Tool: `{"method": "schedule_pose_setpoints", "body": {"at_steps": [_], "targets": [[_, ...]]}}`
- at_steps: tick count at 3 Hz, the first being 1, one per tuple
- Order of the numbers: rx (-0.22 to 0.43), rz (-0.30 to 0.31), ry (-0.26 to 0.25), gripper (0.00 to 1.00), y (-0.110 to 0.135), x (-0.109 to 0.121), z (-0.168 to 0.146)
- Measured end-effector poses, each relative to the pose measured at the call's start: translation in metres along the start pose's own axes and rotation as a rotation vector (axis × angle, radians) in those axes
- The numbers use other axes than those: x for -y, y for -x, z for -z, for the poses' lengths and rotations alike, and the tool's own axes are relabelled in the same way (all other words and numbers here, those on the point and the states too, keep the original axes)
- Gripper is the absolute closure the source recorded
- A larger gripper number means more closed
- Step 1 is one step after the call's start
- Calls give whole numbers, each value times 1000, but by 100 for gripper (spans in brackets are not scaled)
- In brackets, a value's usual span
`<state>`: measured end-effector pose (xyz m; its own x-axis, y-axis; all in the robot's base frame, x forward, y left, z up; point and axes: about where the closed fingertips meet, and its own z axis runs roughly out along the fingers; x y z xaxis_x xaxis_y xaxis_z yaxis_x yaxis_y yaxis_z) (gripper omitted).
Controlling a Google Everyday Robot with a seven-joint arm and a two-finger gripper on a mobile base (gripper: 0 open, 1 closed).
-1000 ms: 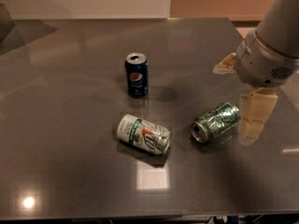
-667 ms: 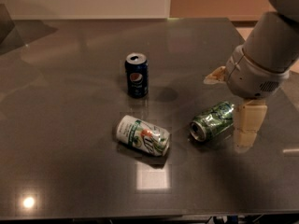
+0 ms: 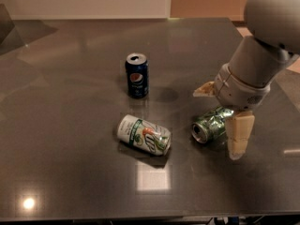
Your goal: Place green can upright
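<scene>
The green can (image 3: pixel 209 126) lies on its side on the dark table (image 3: pixel 70 125), right of centre, its silver top facing the front left. My gripper (image 3: pixel 216 123) is over its right end and is open. One pale finger (image 3: pixel 205 90) is behind the can and the other finger (image 3: pixel 239 136) is in front and to its right. The can's far end is hidden under the gripper's wrist.
A white can with a green-and-red logo (image 3: pixel 144 134) lies on its side left of the green can. A dark blue Pepsi can (image 3: pixel 137 75) stands upright further back. The table's right edge runs close behind my arm (image 3: pixel 262 55).
My gripper has moved left and lower, from beside the green can to over its right end. The green can still lies on its side; the other cans have not moved.
</scene>
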<state>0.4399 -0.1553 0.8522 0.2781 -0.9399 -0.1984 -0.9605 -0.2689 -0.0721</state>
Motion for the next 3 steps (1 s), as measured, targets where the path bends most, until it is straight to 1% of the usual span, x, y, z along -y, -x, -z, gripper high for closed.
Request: {"method": "schedule_pose_setpoints", "body": {"at_steps": [1, 2, 3], "targets": [[2, 49, 36, 0, -3, 8, -13], [2, 87, 57, 16, -1, 10, -18], [11, 102, 64, 41, 2, 12, -15]]}}
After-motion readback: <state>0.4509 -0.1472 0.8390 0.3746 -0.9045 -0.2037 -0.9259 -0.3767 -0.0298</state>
